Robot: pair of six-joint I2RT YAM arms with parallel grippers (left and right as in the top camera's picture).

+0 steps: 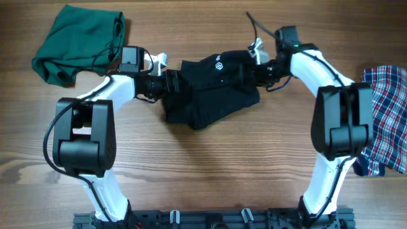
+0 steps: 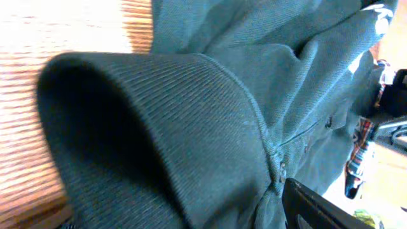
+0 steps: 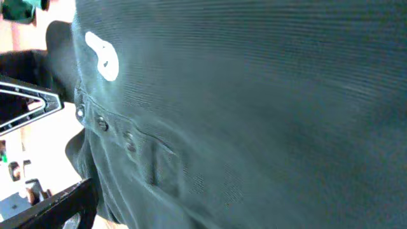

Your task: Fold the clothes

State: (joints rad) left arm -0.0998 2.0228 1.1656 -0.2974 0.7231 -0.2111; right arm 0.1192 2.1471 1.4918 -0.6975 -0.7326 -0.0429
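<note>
**Black top bunched between the two grippers, one at each end**

The black top lay bunched on the table. Its long axis ran from one arm to the other, with the end by the right arm a little farther from the robot's base. The left gripper was at one end of it and the right gripper at the other, so the cloth lay inward of both sets of fingers. Neither arm was clearly the nearer.

In the left wrist view a ribbed cuff bulged right in front of the camera, and only one of the fingers showed, at the lower corner. I could not tell whether the left jaws had cloth pinched between them.

In the right wrist view the right jaws stood fully apart. The cloth, with its white logo mark and a row of buttons, lay up against them but was not clamped.

The green garment lay outward of and beyond the left fingers, near that arm only. The plaid garment lay well apart, outward of the right fingers.

The coming fold looked likely to turn on that long axis. Both ends were within reach, so each arm would have to take its own end before the garment could be spread out or doubled over.
</note>
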